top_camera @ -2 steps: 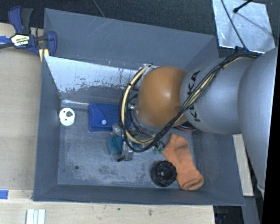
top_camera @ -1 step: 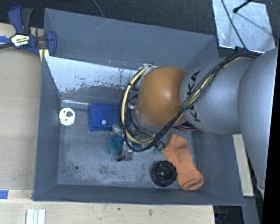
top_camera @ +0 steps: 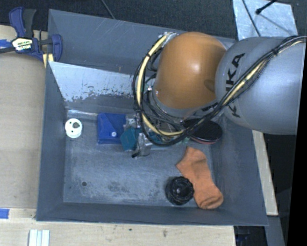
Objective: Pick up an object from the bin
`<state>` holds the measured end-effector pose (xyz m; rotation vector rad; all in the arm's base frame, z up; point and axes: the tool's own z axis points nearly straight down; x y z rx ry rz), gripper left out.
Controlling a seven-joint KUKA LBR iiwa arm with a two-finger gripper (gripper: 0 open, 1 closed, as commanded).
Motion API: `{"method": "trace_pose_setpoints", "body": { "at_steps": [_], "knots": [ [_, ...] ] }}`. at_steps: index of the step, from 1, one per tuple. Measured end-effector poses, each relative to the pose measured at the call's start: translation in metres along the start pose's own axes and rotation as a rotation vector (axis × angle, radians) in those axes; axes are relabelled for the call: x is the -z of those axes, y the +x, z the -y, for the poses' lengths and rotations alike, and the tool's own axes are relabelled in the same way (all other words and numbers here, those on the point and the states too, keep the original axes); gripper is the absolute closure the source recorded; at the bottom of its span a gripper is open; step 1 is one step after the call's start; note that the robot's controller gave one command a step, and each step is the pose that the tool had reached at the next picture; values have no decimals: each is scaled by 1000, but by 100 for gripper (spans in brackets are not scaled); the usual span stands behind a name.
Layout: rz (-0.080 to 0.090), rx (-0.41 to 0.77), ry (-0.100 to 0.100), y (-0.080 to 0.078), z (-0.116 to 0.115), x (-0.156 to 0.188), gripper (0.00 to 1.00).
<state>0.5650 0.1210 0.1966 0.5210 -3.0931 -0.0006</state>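
My gripper (top_camera: 141, 145) is low in the middle of the bin, mostly hidden under the orange cover and cables. Just to its left a blue flat block (top_camera: 108, 128) lies on the floor. A small teal piece (top_camera: 127, 139) sits between that block and the gripper's tip, touching or nearly touching both; whether it is gripped is hidden. A white round cap-like thing (top_camera: 73, 128) lies further left, near the bin's left wall.
An orange cloth (top_camera: 200, 179) lies at the front right with a black round knob (top_camera: 179, 191) against its left side. A dark disc with a red rim (top_camera: 206, 132) shows partly under the arm. Bare floor stretches along the front left.
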Motion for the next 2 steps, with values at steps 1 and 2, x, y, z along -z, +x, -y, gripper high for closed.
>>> {"method": "trace_pose_setpoints", "body": {
  "at_steps": [1, 2],
  "knots": [
    [0, -1, 0, 0, 0, 0, 100],
    [0, -64, 0, 2, 30, 110, 100]
  ]
}}
